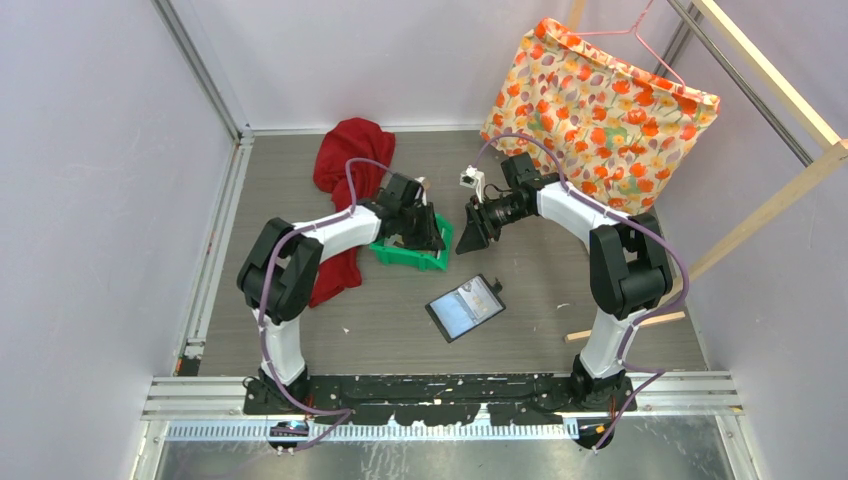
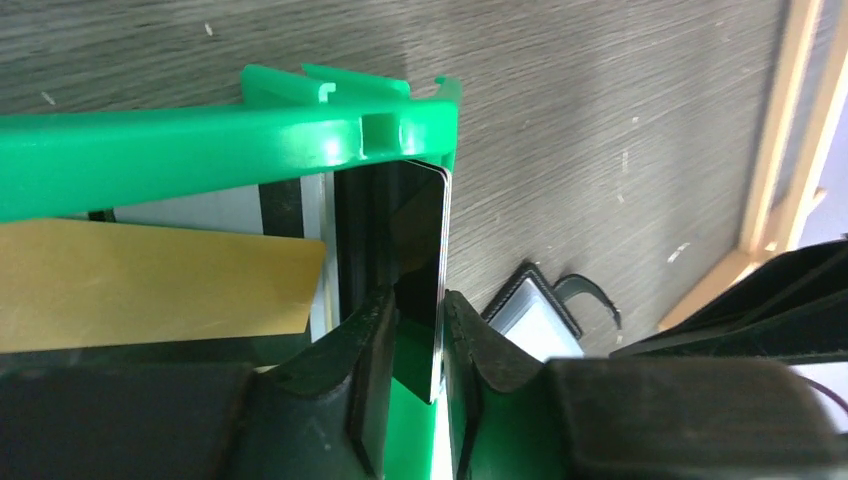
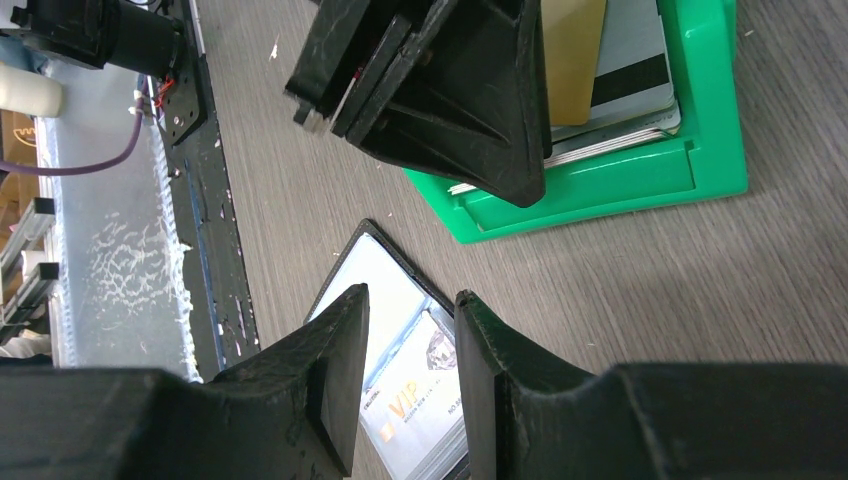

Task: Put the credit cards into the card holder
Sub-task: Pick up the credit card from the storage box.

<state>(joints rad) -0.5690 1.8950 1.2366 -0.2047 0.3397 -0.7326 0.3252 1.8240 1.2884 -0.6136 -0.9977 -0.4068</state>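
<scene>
The green bin point(image 1: 410, 256) holds the credit cards, a yellow-orange one point(image 2: 150, 285) lying on white and grey ones point(image 3: 625, 75). One dark card point(image 2: 425, 250) stands on edge against the bin's wall point(image 2: 200, 150). My left gripper point(image 2: 415, 310) straddles it, slightly open: the right finger touches the card and a gap shows on the left. The black card holder point(image 1: 465, 308) lies open on the table with a VIP card point(image 3: 415, 400) in a pale pocket. My right gripper point(image 3: 410, 300) hovers open and empty behind it.
A red cloth point(image 1: 345, 170) lies behind and left of the bin. A floral cloth hangs at the back right. A wooden stick point(image 1: 625, 325) lies by the right arm's base, and a wooden frame point(image 1: 770, 200) runs along the right side.
</scene>
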